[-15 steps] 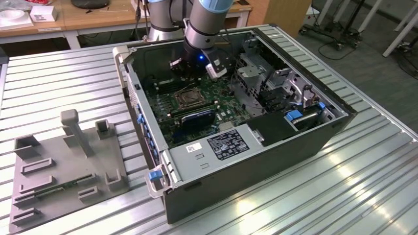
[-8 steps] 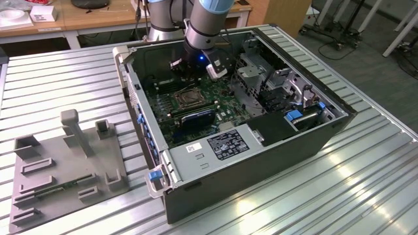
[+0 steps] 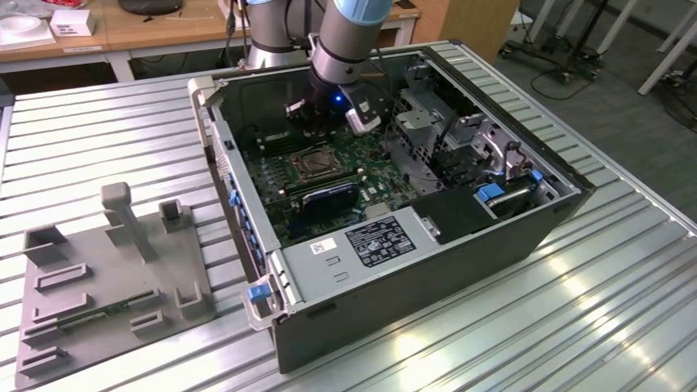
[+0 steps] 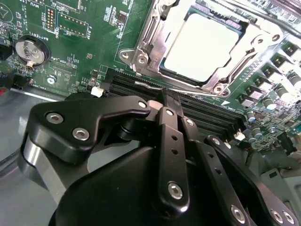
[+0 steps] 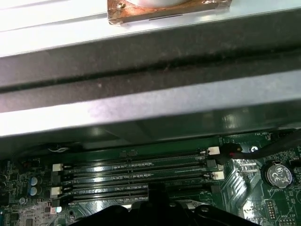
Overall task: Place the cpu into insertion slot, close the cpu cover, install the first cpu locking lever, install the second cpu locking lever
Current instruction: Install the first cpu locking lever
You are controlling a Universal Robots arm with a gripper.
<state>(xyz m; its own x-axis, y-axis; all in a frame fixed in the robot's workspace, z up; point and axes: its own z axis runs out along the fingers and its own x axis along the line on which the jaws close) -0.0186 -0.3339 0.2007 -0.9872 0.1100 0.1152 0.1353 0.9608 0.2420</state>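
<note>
The cpu (image 4: 202, 47), a pale square chip, lies in the insertion slot (image 4: 141, 54) on the green circuit board. The cpu cover (image 4: 247, 33), a silvery frame with a window, lies flat around the chip. A thin metal lever rod (image 4: 151, 26) runs along one side of the socket. My gripper (image 4: 170, 96) is shut with nothing between its fingers, its tip over the black memory slots (image 5: 136, 172) just short of the socket. In the exterior view the gripper (image 3: 310, 122) hangs inside the open computer case, a little above and behind the socket (image 3: 316, 163).
The case walls (image 3: 224, 139) rise close around the arm. A drive cage and cables (image 3: 458, 147) fill the exterior view's right side. A coin battery (image 4: 30, 51) sits on the board. A grey fixture plate (image 3: 104, 278) lies on the table at the exterior view's left.
</note>
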